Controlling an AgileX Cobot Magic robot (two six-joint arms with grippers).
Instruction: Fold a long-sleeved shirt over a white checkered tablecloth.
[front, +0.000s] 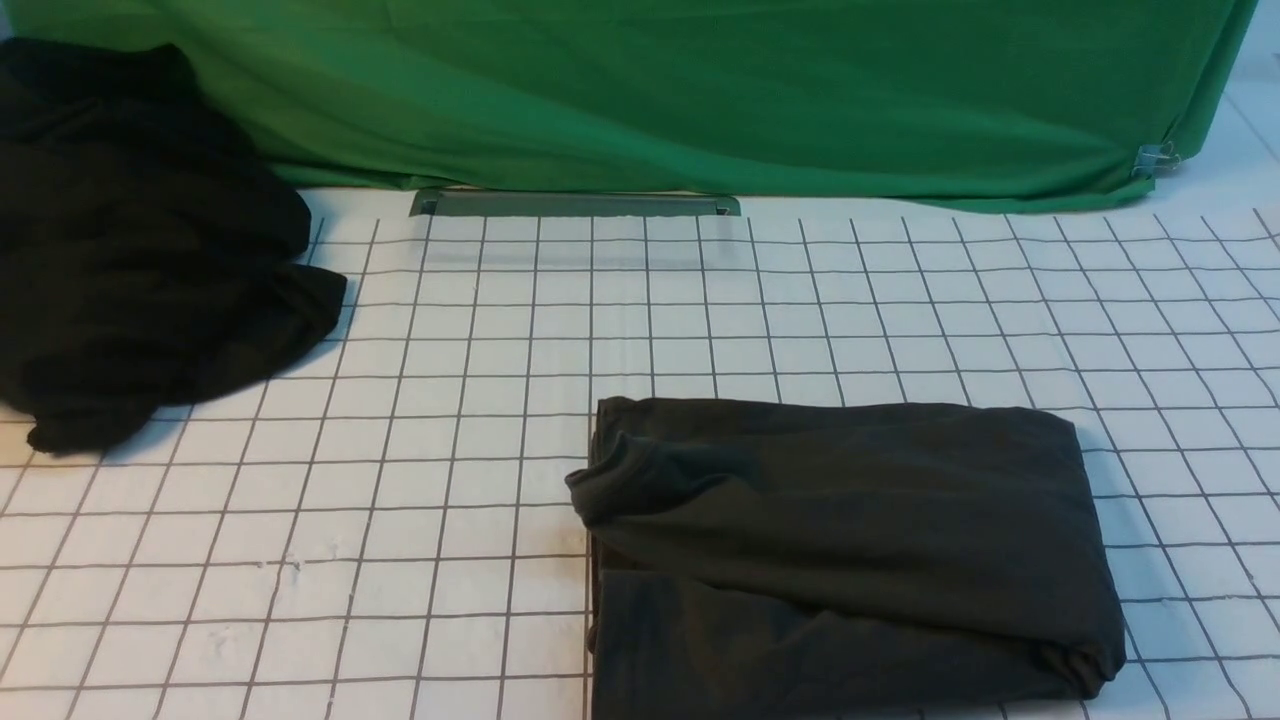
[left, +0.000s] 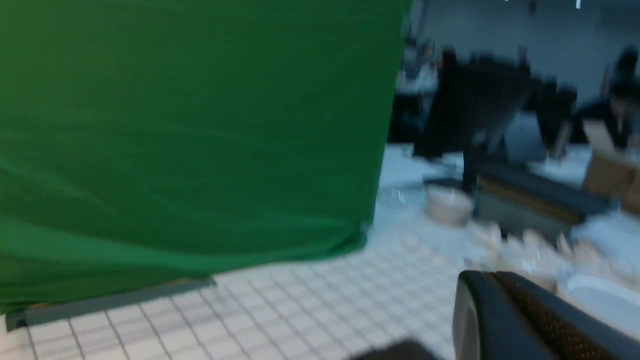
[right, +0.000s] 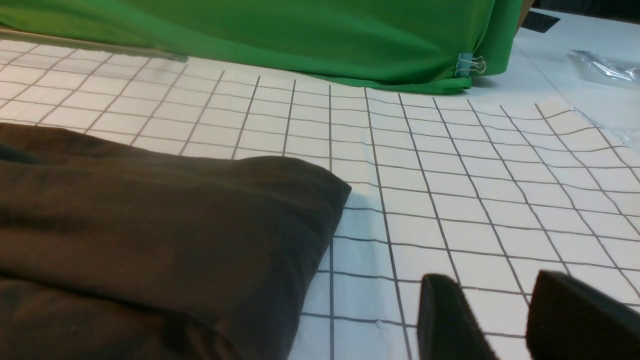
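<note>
The long-sleeved shirt (front: 850, 540) lies folded into a dark charcoal rectangle on the white checkered tablecloth (front: 400, 400), at the near right. Neither arm shows in the front view. In the right wrist view my right gripper (right: 492, 280) is open, its two dark fingers apart over bare tablecloth (right: 450, 175), beside the shirt's (right: 150, 225) folded edge and not touching it. In the blurred left wrist view my left gripper (left: 492, 280) is shut with its fingers pressed together and nothing between them, above the tablecloth (left: 300, 300).
A shapeless black garment heap (front: 130, 250) sits at the far left. The green backdrop cloth (front: 700, 90) closes off the back, with a grey bar (front: 575, 204) at its foot and a binder clip (front: 1155, 157) at its right corner. Blurred clutter (left: 525, 200) lies beyond the table.
</note>
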